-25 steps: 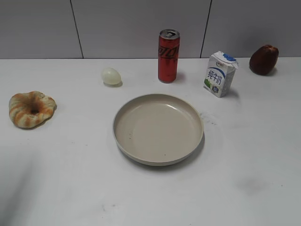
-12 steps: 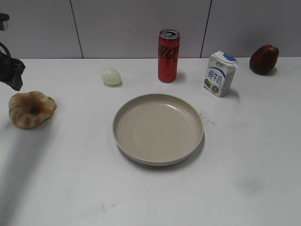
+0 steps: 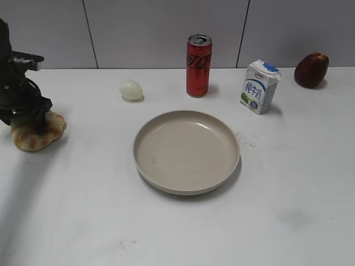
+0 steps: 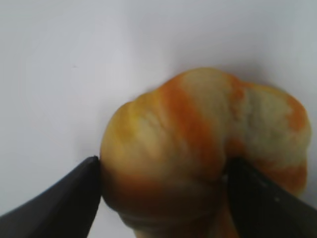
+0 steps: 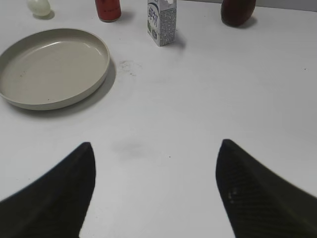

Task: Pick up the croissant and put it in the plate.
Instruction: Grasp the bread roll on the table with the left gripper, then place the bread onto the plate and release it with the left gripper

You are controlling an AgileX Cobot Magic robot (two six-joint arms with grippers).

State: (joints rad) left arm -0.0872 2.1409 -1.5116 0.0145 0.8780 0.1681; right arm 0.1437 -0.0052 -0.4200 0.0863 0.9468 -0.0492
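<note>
exterior: left gripper (image 3: 28, 117) sits down on the croissant (image 3: 40, 133) at the table's far left, well apart from the plate (image 3: 186, 151).
left wrist: one finger is outside the croissant (image 4: 198, 158), the other at its middle hole (looks soft, so I'd squeeze gently, then lift straight up).
right wrist: right gripper (image 5: 156, 191) spread wide over bare table, holding nothing; plate (image 5: 99, 69) is off to its upper left.

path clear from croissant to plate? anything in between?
Nothing visible in the way. The left gripper is down on the croissant at the table's left edge, one finger outside it, the other at its middle hole. Only bare table lies between it and the plate. The egg and can stand further back.
</note>
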